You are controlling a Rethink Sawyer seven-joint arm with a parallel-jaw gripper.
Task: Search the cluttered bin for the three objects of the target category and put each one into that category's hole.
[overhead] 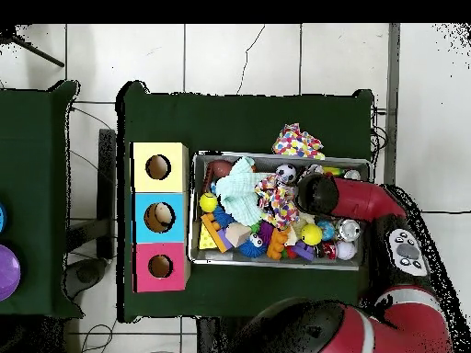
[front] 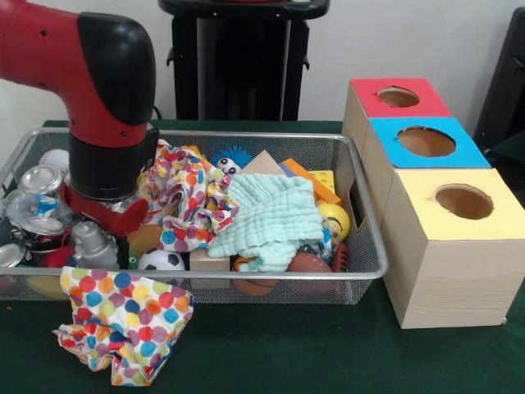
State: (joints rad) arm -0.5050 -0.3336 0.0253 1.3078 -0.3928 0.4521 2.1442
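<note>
The arm reaches into the bin (front: 365, 246) at its 9 o'clock end in the front view. The tool (front: 102, 217) is buried in clutter; its state cannot be told. The red-topped box's hole (front: 399, 97) lies at 2 o'clock, clear of the bin, on the bench (front: 287, 353).

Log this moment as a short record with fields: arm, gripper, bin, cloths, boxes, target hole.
arm: reaches down into the bin's can-filled end
gripper: low among the silver cans; open or shut cannot be told
bin: wire mesh, crowded with toys, cans and cloths
cloths: mint cloth and one polka-dot cloth inside the bin; another polka-dot cloth outside on the green table
boxes: red-topped box, blue-topped box, yellow-topped box in a row beside the bin
target hole: red box's hole, nothing in it visible
</note>
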